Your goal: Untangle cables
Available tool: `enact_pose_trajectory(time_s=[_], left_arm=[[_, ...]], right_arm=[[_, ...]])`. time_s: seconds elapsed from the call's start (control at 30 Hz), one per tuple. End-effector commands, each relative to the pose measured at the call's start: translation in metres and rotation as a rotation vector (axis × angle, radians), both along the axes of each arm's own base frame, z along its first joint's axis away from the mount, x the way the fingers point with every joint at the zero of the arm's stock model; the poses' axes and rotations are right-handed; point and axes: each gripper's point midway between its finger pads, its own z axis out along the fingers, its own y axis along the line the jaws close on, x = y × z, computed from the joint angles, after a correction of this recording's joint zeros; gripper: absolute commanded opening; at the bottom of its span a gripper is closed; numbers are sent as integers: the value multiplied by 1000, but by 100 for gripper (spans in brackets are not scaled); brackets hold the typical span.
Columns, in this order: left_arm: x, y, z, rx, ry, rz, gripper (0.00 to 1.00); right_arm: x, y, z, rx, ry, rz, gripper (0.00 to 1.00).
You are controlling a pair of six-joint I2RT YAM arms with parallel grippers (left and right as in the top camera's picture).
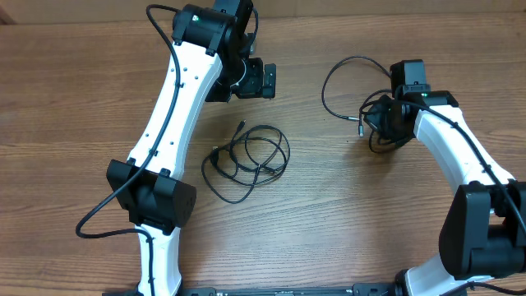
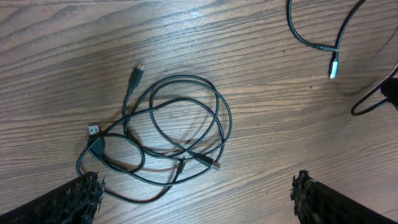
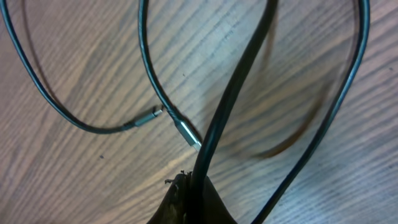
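From overhead, found the left pincer (image 1: 263, 80) spread wide and empty above the wooden table (image 1: 82, 99). Spotted the tangled cable bundle (image 1: 249, 160) lying flat below that pincer, back toward its arm's base and well apart from it. Found the right pincer (image 1: 380, 122) closed, with a separated cable (image 1: 333, 78) looping away from it toward the left pincer and a silvery plug (image 1: 359, 128) just beside it.

Through the left wrist camera, saw the bundle (image 2: 168, 130) lying ahead of the open fingertips (image 2: 81, 196), nearer the left one and untouched. Made out a USB-A plug (image 2: 93, 130) near the left fingertip and a smaller plug (image 2: 138, 68) farther out. Could not count the cords among the overlapping loops.

Through the right wrist camera, saw the right pincer (image 3: 189, 199) clamped on a black cord (image 3: 236, 81) running out from its tips, blurred by nearness. Could not confirm it as the looping cable itself. Noted two plug ends just ahead of the tips, one silvery (image 3: 186, 133) and one a darker plug end (image 3: 148, 117), close together but apart.

Judged the likeliest failure to be a left-pincer grab at a crossing, pinching several strands and dragging the whole knot. Also judged a hard pull likely to catch a plug in a loop and tighten the tangle, or to slip the thin cord from the right pincer.
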Motion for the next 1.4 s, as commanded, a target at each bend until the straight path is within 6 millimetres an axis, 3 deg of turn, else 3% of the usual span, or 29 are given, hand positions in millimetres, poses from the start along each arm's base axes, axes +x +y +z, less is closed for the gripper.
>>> enact_pose_trajectory(time_s=[0.0,0.13,0.4,0.6,0.83,0.97,1.13,1.37], left_arm=[[-1,1,-4,11,3,-18,100],[-1,1,-4,13,6,-18,100],[-2,1,-4,14,9,-17,100],[-2,2,-4,14,8,-18,100],[-2,2,-4,15,8,-18,100],[-2,2,-4,14,8,-18,99],[-2,1,-4,14,8,-18,100],[-2,2,-4,15,10,-18,100]], right_arm=[[3,1,5,-3,-5,3,9],[-7,-6,2,-31,38,-11,4],[-24,-53,0,-109,103,-153,4],[-51,-116,13,-110,133,-359,4],[-93,-196,41,-76,86,-597,4],[-115,-227,49,-11,47,-696,4],[-134,-242,48,77,41,-786,4],[-132,-244,49,81,26,-805,4]])
